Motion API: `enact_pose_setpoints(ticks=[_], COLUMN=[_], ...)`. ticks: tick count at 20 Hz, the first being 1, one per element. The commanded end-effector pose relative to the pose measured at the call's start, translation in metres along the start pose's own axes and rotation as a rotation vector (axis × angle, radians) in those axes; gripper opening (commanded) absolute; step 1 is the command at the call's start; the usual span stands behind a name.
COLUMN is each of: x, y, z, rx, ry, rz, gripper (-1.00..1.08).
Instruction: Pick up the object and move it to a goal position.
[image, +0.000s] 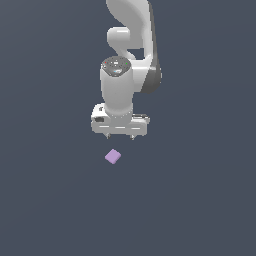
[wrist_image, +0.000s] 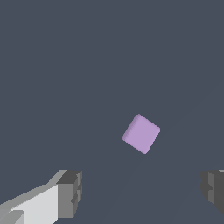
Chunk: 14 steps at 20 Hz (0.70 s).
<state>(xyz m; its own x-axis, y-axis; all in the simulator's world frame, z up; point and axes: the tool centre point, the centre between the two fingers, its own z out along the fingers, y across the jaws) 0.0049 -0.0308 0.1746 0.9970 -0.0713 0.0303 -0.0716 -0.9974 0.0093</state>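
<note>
Lilac, matte and plain, the small cube (image: 113, 157) lies alone on the dark floor just beyond your white gripper (image: 120, 136), jaws spread wide and empty — likely light and rigid, so pinch two opposite flat faces.

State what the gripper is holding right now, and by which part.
Nothing is held. The gripper is open, and the lilac cube lies apart from its fingers on the dark surface.
</note>
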Motion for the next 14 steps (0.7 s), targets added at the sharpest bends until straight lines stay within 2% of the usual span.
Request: enact_pose_setpoints(ticks=[1,14], x=[0.0,0.001], y=[0.0,0.01], z=[0.0,-0.004], rx=[0.0,-0.01], ry=[0.0,0.001], rz=[0.0,-0.009], gripper=[1.08,1.08])
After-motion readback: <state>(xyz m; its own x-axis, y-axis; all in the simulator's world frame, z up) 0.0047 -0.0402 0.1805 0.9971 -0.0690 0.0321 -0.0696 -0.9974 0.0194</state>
